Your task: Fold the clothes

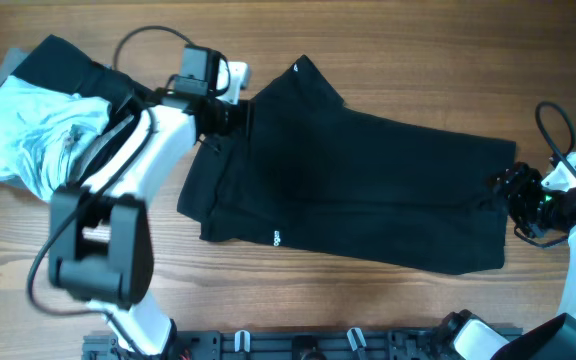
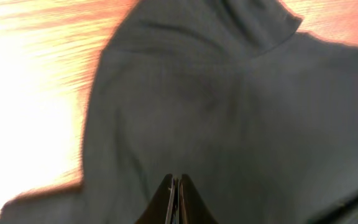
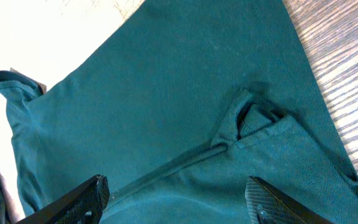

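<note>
The white left arm (image 1: pixel 153 150) lies across the upper-left edge of the large black soft-fabric garment (image 1: pixel 368 190) and hides that hem. The left gripper (image 1: pixel 230 115) there, dark against dark cloth, is hard to make out. The small white printed logo (image 1: pixel 277 237) is too small to read. A crumpled pale blue garment (image 1: pixel 23 135) runs off the left edge and covers part of a second black cloth (image 1: pixel 63 60). The left wrist view is blurred and its wooden table (image 2: pixel 36 93) is bleached out. Only the finger ends show there, pressed together, and whether fabric is caught between them cannot be told. The bottom edge cuts off the right gripper (image 3: pixel 176 190), leaving only its two spread tips in view.
</note>
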Tool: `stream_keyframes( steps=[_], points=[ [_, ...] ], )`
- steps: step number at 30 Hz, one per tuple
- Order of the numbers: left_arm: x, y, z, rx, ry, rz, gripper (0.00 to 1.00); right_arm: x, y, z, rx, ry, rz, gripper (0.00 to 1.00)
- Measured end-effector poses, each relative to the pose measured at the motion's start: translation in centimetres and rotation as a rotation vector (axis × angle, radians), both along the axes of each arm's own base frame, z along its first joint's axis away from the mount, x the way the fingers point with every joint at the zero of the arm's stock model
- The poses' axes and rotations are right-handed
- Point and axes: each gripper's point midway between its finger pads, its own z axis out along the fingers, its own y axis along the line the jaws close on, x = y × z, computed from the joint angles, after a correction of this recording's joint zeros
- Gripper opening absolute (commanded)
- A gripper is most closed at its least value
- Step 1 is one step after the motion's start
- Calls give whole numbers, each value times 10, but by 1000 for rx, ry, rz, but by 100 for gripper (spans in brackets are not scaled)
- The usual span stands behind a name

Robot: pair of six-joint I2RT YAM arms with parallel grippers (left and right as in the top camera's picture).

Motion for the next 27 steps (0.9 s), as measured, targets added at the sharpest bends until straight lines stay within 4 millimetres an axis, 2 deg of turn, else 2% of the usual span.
stream_keyframes(
  steps=[4,7,12,14,16,18,20,21,24,27],
  points=[
    [10,-7,-42,13,10,-51,4,1,4,2,-3,-24,51,75],
    [13,2,-72,66,38,-37,4,-1,14,2,-3,-34,129,76],
    [39,38,-76,125,32,156,4,5,34,3,-17,-50,240,79],
    [49,69,-76,133,42,280,4,8,46,2,-22,-54,297,79],
    [56,120,-76,129,58,434,4,12,60,-4,-24,-36,358,79],
    [58,163,-75,121,72,545,4,17,65,-13,-63,-9,393,79],
    [56,197,-75,97,83,622,6,25,71,-26,-87,23,420,77],
    [55,203,-74,87,85,632,8,27,72,-30,-94,27,422,74],
    [55,202,-73,82,83,623,17,36,74,-37,-100,35,409,62],
    [56,195,-72,87,76,597,29,43,78,-44,-94,41,398,59]
  ],
)
